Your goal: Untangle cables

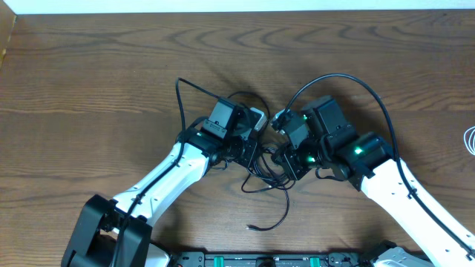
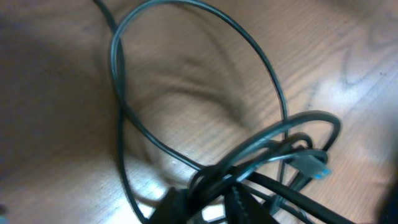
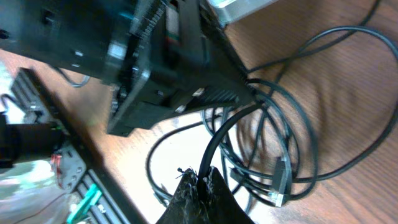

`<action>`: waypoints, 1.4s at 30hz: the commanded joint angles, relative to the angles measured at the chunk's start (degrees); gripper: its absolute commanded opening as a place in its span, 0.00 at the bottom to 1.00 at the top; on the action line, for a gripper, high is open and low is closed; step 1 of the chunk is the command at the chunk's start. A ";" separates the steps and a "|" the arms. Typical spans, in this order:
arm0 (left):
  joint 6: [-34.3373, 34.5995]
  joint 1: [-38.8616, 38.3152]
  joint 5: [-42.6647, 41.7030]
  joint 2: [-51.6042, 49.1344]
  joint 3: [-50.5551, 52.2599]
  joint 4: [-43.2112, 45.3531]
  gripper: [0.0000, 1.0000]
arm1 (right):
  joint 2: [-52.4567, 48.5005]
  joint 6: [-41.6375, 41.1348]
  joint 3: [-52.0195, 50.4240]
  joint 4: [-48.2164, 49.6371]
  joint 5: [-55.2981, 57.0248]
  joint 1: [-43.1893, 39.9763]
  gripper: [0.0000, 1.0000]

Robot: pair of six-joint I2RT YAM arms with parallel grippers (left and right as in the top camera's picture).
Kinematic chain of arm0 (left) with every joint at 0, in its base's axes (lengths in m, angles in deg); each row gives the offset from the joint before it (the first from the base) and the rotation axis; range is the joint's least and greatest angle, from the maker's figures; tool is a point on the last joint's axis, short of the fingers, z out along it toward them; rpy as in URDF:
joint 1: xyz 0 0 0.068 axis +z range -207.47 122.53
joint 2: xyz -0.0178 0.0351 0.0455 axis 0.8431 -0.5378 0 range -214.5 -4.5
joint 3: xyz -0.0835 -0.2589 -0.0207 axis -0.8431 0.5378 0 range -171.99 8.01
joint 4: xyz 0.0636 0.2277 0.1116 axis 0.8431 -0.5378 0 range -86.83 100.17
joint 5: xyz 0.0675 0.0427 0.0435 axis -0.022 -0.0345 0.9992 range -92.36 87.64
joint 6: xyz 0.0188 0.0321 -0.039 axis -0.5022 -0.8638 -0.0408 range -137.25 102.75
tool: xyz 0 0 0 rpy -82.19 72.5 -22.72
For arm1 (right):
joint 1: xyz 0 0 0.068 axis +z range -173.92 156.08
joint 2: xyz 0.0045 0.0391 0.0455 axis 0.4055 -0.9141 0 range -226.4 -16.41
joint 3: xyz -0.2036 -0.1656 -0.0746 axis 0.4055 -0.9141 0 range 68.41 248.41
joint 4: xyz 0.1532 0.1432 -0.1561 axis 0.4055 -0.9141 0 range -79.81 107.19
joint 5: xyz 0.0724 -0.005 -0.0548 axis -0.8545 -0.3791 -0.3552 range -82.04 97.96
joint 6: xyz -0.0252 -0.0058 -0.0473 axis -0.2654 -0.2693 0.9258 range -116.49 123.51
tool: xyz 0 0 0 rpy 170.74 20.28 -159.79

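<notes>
Cables (image 1: 265, 178) formed one tangle; we recorded left gripper (image 2: 210, 205) still closing and right gripper (image 3: 200, 185) clamped on black strands.

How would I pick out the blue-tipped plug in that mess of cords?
Near the middle of the wooden table, black cables lie bunched together. In the left wrist view, the plug sits at the bunch's right side; it alone is grey with a bright blue tip.

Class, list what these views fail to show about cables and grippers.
1. Overhead: the knot of the black cables lies partly under the left arm and right arm.
2. Overhead: the white cable is cut off by the right edge.
3. Left wrist: the left gripper is blurred, cropped by the bottom edge; grip unclear.
</notes>
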 commanded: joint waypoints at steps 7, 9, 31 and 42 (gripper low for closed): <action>9.33 -1.38 11.76 -6.91 0.74 8.13 0.07 | 0.57 0.26 0.76 -5.44 -2.84 -0.33 0.01; 11.96 -0.07 15.65 -6.29 0.28 9.11 0.07 | 0.50 0.11 0.57 -8.33 0.72 -0.33 0.01; 40.76 8.22 0.50 15.78 -1.29 8.57 0.08 | 0.79 -24.72 -3.48 -1.86 21.40 -1.92 0.69; 38.01 21.64 19.37 21.33 -1.29 -0.85 0.17 | -12.98 -12.20 -4.68 24.28 13.53 5.46 0.88</action>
